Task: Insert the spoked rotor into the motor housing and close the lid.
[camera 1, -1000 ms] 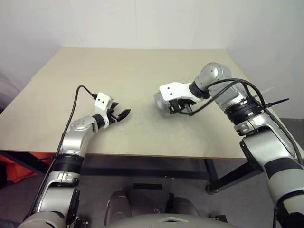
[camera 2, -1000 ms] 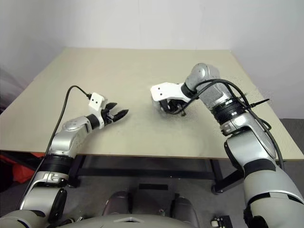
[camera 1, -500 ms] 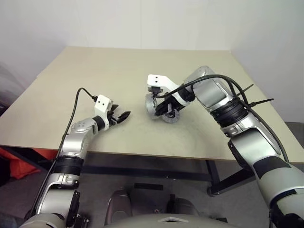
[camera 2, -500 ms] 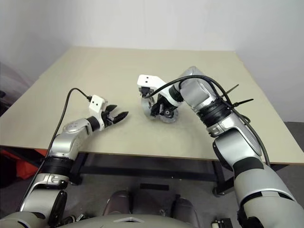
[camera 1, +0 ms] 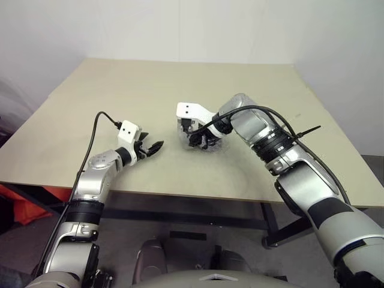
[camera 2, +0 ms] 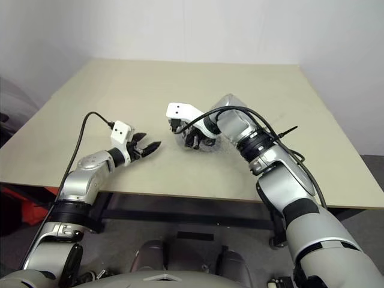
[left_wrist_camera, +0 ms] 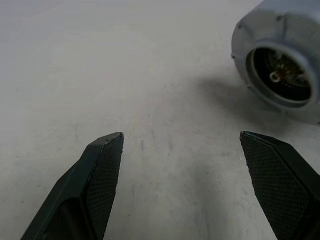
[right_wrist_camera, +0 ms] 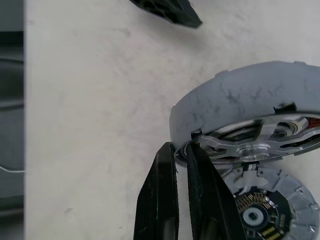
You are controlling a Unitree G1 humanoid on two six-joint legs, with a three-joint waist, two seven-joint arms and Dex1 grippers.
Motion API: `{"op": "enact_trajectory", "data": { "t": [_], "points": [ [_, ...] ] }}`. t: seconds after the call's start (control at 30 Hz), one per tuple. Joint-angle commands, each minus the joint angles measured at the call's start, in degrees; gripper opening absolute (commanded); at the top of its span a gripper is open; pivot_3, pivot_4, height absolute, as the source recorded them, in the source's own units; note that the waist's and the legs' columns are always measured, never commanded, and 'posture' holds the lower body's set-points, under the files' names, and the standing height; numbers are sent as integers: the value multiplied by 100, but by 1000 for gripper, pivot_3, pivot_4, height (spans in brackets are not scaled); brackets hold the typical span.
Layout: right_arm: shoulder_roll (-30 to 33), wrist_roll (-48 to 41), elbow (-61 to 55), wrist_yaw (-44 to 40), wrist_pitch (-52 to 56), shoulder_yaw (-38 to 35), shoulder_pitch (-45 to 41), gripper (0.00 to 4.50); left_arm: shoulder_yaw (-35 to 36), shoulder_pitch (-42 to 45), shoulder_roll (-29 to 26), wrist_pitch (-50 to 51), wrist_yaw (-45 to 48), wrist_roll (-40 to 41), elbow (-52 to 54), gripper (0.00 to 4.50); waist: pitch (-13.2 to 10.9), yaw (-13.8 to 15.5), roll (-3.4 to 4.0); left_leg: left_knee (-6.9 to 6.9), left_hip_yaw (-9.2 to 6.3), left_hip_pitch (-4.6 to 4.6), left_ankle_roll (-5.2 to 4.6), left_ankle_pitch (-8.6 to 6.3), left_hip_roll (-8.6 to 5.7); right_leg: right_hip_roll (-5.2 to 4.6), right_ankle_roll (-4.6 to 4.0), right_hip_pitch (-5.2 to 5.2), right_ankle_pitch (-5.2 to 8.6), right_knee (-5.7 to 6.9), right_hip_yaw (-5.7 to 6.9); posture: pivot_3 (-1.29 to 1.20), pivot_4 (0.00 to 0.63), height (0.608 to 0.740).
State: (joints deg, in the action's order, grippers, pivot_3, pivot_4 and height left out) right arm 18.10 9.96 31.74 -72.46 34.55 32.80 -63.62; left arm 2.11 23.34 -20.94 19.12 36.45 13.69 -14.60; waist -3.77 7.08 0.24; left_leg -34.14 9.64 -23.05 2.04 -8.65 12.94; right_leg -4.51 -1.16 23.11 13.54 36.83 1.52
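My right gripper (right_wrist_camera: 181, 146) is shut on the rim of the motor housing (right_wrist_camera: 235, 100), a squat pale-grey round shell held tilted on edge low over the table. In its open face sits a spoked wheel with a small hub, which looks like the spoked rotor (right_wrist_camera: 250, 145), and a sliver of copper-red shows beside it. Just under it, joined to the housing, hangs the lid (right_wrist_camera: 260, 210), a flat pale disc with a dark centre. My left gripper (camera 1: 157, 145) stands open a short way off, pointing at the housing (left_wrist_camera: 280, 70). Whether the housing touches the table I cannot tell.
The beige table (camera 1: 150, 84) stretches bare behind and to both sides of the grippers. Its front edge (camera 1: 180, 195) runs close below them. A black cable (camera 1: 96, 129) loops off my left wrist.
My right arm has swung left and down, rolling its wrist, and brought the housing close to the left gripper. The left gripper has stayed put and open.
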Motion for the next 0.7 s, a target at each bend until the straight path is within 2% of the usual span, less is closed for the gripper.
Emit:
{"op": "enact_trajectory", "data": {
  "t": [0.03, 0.3, 0.47, 0.7],
  "points": [
    [-128, 143, 426, 296, -347, -90, -316, 20, 94, -3, -38, -1, -38, 65, 310, 3939, 0, -2, 0, 0, 0, 0, 0, 0, 0, 0, 0, 0, 0, 0, 0, 0, 0, 740],
    [-279, 185, 720, 278, -507, -136, -415, 20, 105, -78, -46, 48, -82, 79, 436, 3939, 0, 2, 0, -1, -3, 2, 5, 3, -1, 0, 2, -2, -1, 2, 1, 0, 0, 740],
    [-371, 218, 897, 478, -612, -218, -500, 1618, 118, -105, -49, 62, -95, 86, 468, 3939, 0, -3, 1, 0, -4, 3, 8, 5, 0, 0, 2, -2, -1, 4, 1, 0, 0, 740],
    [-442, 210, 1027, 578, -627, -306, -601, 1618, 106, -109, -39, 55, -96, 85, 454, 3939, 0, -3, 1, 1, -4, 2, 8, 4, -1, 1, 2, -1, -1, 4, 1, 0, 0, 740]
  ]
}}
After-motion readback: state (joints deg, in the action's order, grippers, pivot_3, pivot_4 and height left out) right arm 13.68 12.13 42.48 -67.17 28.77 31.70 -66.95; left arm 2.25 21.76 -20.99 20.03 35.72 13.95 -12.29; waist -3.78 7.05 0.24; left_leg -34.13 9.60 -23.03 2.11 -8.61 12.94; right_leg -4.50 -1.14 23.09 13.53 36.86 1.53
